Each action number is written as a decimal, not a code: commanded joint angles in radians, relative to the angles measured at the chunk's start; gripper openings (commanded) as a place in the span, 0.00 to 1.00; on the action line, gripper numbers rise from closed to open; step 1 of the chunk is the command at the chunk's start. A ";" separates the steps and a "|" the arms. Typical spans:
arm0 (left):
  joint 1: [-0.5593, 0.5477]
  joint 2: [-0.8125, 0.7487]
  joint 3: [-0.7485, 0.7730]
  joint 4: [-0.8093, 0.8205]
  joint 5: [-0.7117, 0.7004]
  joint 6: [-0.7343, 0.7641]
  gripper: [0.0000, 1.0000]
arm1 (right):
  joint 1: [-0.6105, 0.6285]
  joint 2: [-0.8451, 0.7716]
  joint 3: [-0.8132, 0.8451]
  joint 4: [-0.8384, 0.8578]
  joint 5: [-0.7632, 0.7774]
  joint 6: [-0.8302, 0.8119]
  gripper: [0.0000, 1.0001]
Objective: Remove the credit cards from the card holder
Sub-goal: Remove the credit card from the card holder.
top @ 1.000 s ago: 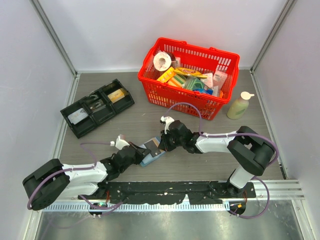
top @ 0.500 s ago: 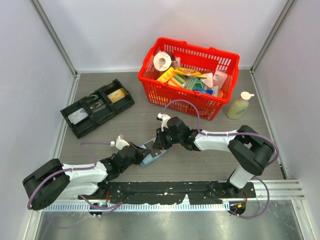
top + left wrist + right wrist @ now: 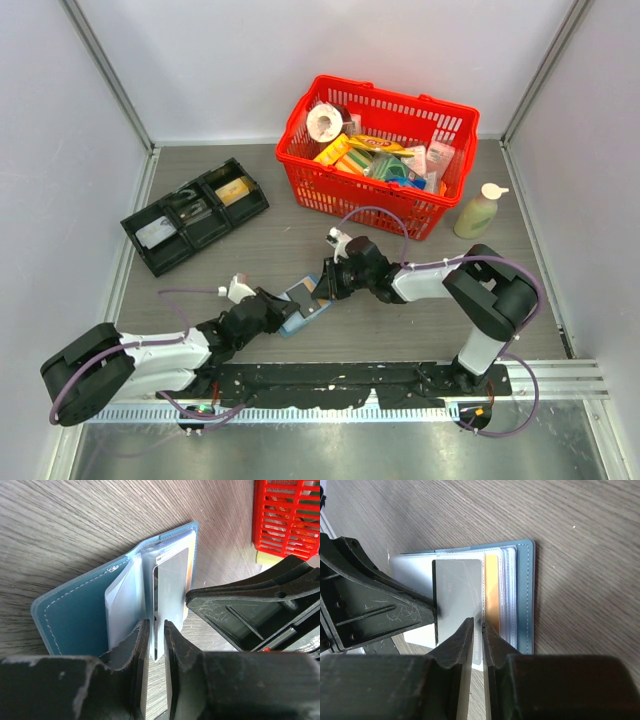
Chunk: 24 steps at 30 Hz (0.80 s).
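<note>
Slightly rightward of its earlier position, the right gripper is hovering low over the wood-grain table. The soft blue card holder is lying open between the arms, the left gripper slightly open at the grey card's edge. The silvery-grey card, stiff, thin, probably slick, lies in its pocket with the right jaws parted just over its exposed edge, beside the orange card.

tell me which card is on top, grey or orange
The grey card: it covers most of the orange card, which shows only as a narrow strip beside it.
</note>
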 commanded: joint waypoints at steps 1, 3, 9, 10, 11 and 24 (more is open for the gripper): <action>0.003 -0.008 -0.005 0.041 0.009 0.021 0.22 | -0.002 0.021 -0.031 -0.029 -0.003 -0.001 0.18; 0.003 -0.002 -0.005 0.046 0.013 0.022 0.24 | -0.006 0.018 -0.030 -0.029 -0.001 0.001 0.18; 0.003 0.029 -0.006 0.077 0.029 0.025 0.18 | -0.010 0.021 -0.022 -0.029 -0.001 -0.001 0.18; 0.003 0.032 -0.008 0.081 0.032 0.025 0.18 | -0.010 0.022 -0.021 -0.031 -0.004 0.001 0.18; 0.003 0.032 -0.009 0.086 0.035 0.025 0.17 | -0.009 0.022 -0.022 -0.031 -0.004 -0.001 0.18; 0.005 -0.029 -0.028 0.101 0.052 0.044 0.17 | -0.025 0.018 -0.028 -0.025 -0.013 0.007 0.18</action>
